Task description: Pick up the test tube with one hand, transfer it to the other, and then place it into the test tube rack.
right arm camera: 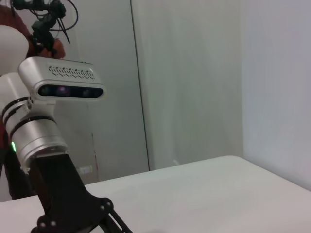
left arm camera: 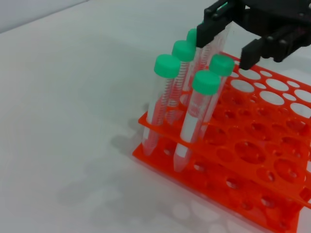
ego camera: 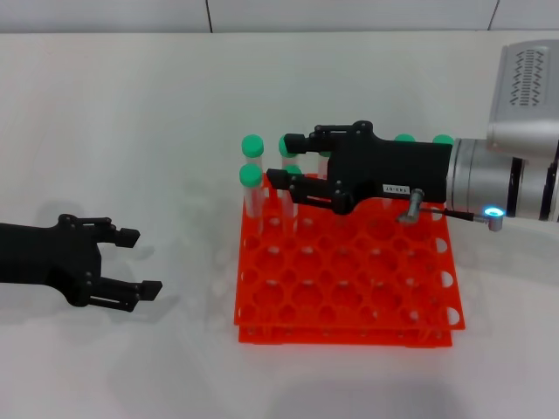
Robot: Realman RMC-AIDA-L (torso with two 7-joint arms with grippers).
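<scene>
Test tube with green cap, judged to be the task's own because it lies between the jaws, standing in a hole in the far row of the test tube rack, about third from the left, among four look-alike tubes. Right gripper, the one bearing a small white label, reaches across the rack from the right at cap height. Its jaws stand apart, wider than the cap, and seem to grip nothing, though contact with the tube wall cannot be ruled out. Left gripper lies well apart to the left, low over the white table, spread wide and empty. The left wrist view shows the cluster leaning slightly in the two tiers, with the black fingers just above and beside the caps. The step in hand appears to be release and withdrawal. Done well, it would keep the jaws wide, lift straight up until clear of the caps, and only then draw back to the right, since a sideways pull risks snagging a neighbouring tube and tipping it.
</scene>
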